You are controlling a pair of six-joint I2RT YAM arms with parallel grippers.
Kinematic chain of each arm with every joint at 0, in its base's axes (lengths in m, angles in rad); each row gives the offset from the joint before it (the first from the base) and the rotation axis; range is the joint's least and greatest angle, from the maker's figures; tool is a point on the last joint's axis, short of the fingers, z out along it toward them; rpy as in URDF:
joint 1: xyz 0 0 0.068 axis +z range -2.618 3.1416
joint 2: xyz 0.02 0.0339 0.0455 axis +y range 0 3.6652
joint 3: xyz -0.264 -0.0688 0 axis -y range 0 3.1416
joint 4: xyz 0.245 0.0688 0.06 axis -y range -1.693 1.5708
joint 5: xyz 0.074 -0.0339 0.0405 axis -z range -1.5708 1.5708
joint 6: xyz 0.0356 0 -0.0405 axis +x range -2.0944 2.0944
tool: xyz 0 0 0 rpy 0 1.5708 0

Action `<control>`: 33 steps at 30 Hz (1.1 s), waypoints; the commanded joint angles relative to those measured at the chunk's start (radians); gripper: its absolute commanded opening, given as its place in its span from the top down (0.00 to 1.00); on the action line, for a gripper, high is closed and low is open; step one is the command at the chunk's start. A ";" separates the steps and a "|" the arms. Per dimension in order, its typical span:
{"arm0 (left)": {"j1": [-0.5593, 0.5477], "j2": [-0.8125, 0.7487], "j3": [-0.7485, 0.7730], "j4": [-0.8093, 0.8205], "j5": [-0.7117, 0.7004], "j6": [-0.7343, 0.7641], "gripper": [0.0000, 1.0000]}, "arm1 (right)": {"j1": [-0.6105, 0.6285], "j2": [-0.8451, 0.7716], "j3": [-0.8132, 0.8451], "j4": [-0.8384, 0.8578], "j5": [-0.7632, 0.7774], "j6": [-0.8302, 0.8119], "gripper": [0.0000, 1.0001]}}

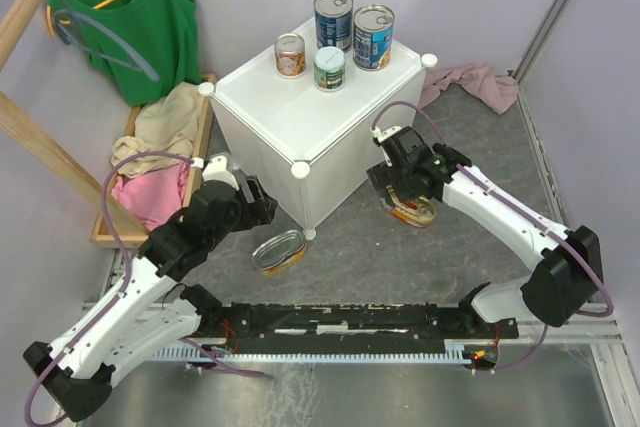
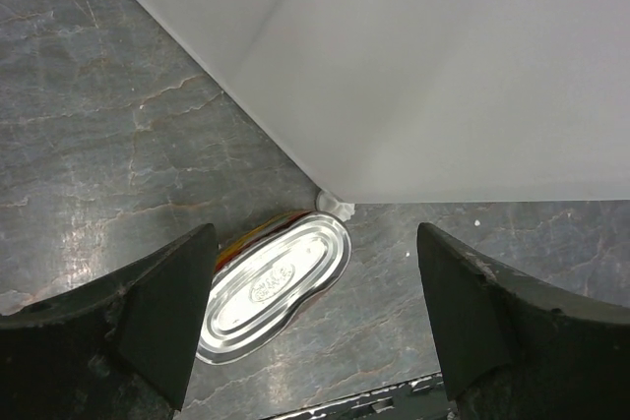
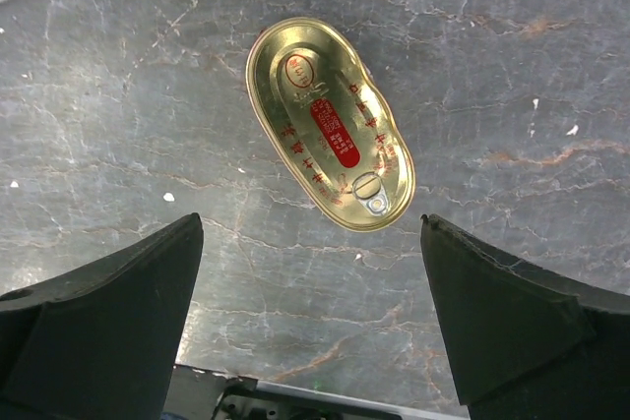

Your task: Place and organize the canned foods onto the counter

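gold oval tin lies under the spread right tool, silvery-lidded tin under the spread left tool — seemingly the pick-up step; next, each must drop and pinch the narrow sides.

One white cabinet at upper centre bears two tall blue cans and two small round cans; two flat oval tins lie lower centre; one green top hangs upper left.

Left hand, right hand, both agape.
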 commanded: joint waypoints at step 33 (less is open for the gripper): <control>-0.004 -0.079 0.088 0.069 -0.031 -0.037 0.11 | -0.180 0.247 -0.040 0.137 -0.233 -0.239 0.00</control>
